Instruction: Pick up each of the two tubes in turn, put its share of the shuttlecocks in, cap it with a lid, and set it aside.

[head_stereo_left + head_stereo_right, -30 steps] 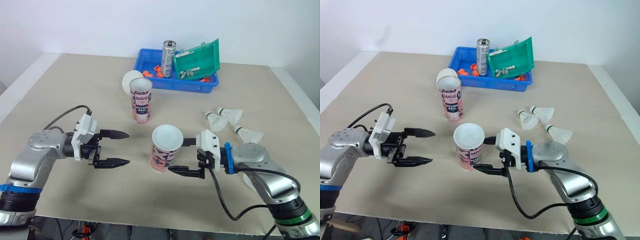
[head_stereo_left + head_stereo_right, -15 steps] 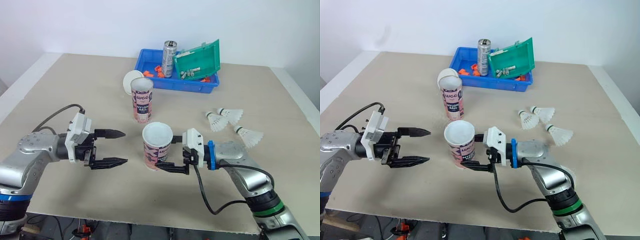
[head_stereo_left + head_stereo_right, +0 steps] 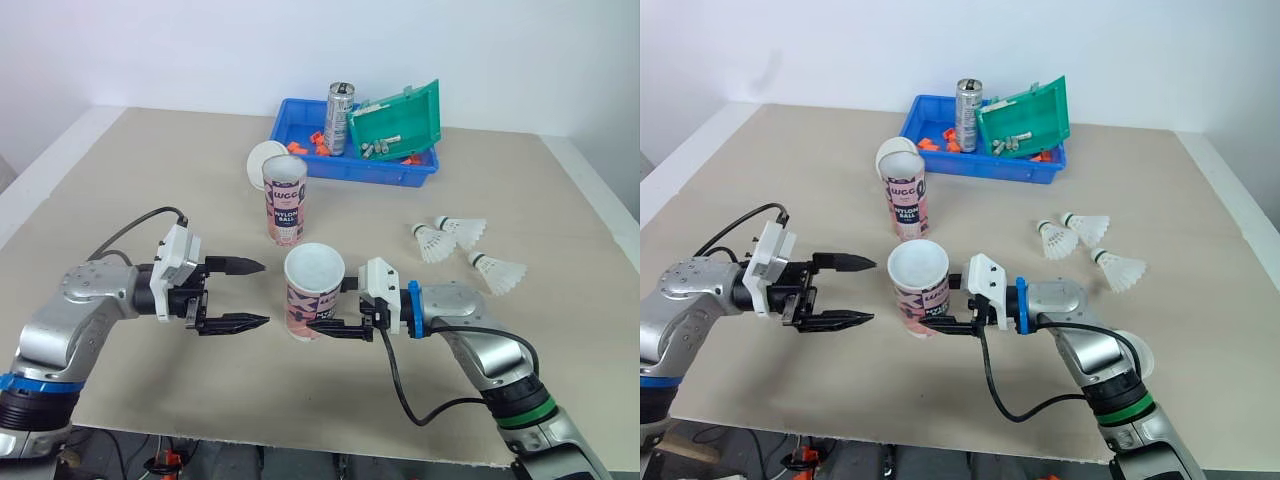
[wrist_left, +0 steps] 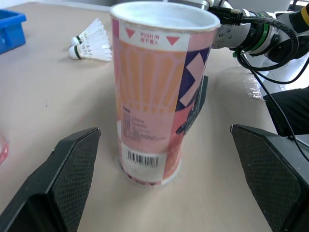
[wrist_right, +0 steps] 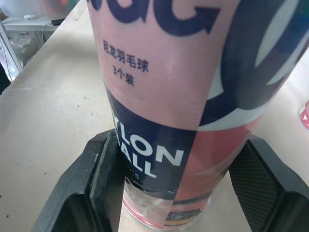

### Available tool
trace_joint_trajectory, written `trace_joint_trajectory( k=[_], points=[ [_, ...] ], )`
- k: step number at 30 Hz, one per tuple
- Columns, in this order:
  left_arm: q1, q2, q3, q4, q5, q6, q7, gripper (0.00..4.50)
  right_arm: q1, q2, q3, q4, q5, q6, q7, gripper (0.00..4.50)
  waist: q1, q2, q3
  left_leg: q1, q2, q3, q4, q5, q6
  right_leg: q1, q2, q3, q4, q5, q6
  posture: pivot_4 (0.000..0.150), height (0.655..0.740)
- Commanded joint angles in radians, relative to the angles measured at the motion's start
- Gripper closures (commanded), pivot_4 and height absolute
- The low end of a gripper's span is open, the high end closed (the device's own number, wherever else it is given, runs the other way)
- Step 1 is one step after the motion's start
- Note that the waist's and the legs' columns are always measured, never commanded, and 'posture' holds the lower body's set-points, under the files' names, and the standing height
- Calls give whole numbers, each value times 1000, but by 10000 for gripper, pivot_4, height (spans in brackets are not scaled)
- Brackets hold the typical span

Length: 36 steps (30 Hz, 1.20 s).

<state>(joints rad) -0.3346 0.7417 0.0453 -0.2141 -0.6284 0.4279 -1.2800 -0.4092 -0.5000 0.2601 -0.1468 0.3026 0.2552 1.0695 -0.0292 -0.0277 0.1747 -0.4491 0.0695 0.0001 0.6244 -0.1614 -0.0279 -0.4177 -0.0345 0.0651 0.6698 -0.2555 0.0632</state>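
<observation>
A pink open-topped tube [image 3: 312, 292] stands on the table near its front, with my right gripper [image 3: 326, 310] shut on its lower half; the pads [image 5: 91, 183] press both sides. My left gripper [image 3: 263, 293] hangs open just left of that tube, its fingers [image 4: 63, 179] spread wider than the tube [image 4: 154, 96] and apart from it. A second pink tube [image 3: 284, 200] stands farther back, with a white lid [image 3: 262, 160] leaning behind it. Three shuttlecocks [image 3: 462, 232] lie on the right. Another clear lid [image 3: 1136, 352] lies by my right forearm.
A blue bin [image 3: 350, 165] at the back holds a metal can [image 3: 338, 103], an open green box [image 3: 395, 120] and small orange parts. The table's front edge runs close below both arms.
My right gripper has slid the held tube to the left, toward my left gripper. The left gripper drew back a little, then came right, ending close beside the tube, still open.
</observation>
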Motion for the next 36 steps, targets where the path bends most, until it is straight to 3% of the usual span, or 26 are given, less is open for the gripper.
trace_joint_trajectory(
  k=[1, 7, 10, 15, 19, 26, 36],
  points=[
    [-61, -44, -24, 27, 1, -22, -1, 0, -18, -13, -120, -74, 100, 38, -21, 12572, 2, 0, 0, 0, 0, 0, 0, 0, 0, 0, 0, 0, 0, 0, 0, 1500, 7061],
    [-161, -135, -84, 98, 40, -46, 23, 0, -52, -67, -376, -23, 177, 75, -146, 12572, 8, 0, 0, 0, 0, 0, 5, 0, 0, 1, 0, 0, 2, 1, 1, 1500, 7061],
    [-220, -205, -129, 146, 80, -69, 45, 0, -89, -143, -565, 122, 171, 60, -261, 12572, 14, 1, 2, 0, -1, 0, 9, 1, 1, 3, 0, 1, 2, 3, 2, 1500, 7061],
    [-305, -343, -189, 239, 140, -104, 114, 0, -137, -290, -725, 422, 47, 2, -478, 12572, 12, 2, 2, 0, -2, 0, 9, 1, 2, 6, 0, 3, -1, 3, 2, 1500, 7061],
    [-322, -408, -221, 289, 175, -130, 120, 0, -143, -349, -768, 612, -15, -40, -620, 12572, 7, 5, 2, 0, -6, 0, 9, 1, 6, 8, 0, 8, -3, 6, 4, 1500, 7061],
    [-320, -435, -231, 314, 199, -144, 124, 0, -116, -362, -779, 796, -41, -136, -641, 12572, -18, 12, 1, 4, -6, 1, 5, 0, 8, 8, 1, 11, -2, 6, 2, 1500, 7061],
    [-327, -488, -210, 324, 219, -185, 186, 0, -126, -340, -745, 983, -44, -187, -613, 12572, -17, 13, 1, 4, -9, 1, 9, 1, 9, 11, 1, 15, -2, 5, 10, 1500, 7061]
  ],
)
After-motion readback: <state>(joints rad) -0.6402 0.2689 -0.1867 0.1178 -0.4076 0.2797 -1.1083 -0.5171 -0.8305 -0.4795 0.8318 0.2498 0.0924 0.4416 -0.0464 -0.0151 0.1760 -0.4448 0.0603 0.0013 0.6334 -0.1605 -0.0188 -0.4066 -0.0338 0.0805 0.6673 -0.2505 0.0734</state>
